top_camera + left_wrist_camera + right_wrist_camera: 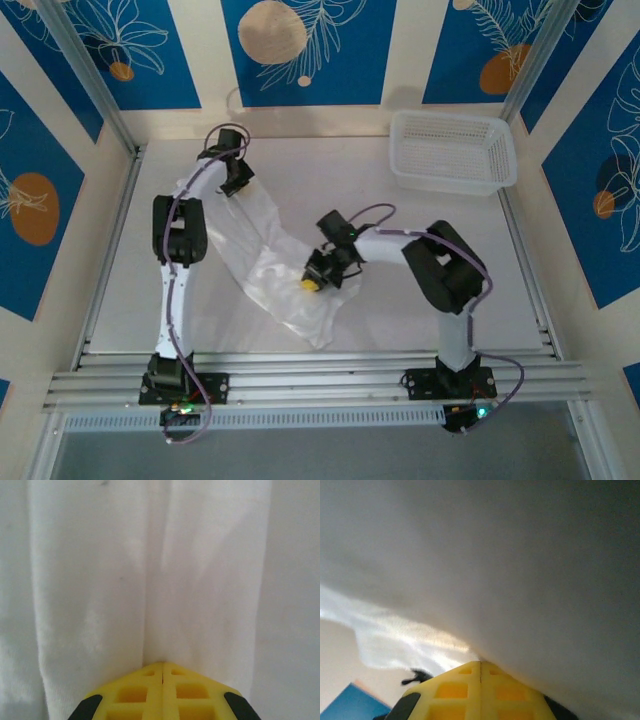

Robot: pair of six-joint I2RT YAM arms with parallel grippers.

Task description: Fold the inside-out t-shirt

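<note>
Both the left gripper (163, 664) and right gripper (480, 662) pinch shut on the thin, limp inside-out t-shirt (283, 292), draped well left of the basket (450, 184); likely light and saggy, it seems best held at hems.

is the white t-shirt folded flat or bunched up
Bunched, not folded: the white t-shirt stretches as a crumpled band between the left pincer and right pincer, both shut on it.

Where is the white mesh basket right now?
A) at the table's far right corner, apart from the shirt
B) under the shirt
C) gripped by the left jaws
A: the basket sits at the far right corner of the table, apart from the t-shirt.
</note>
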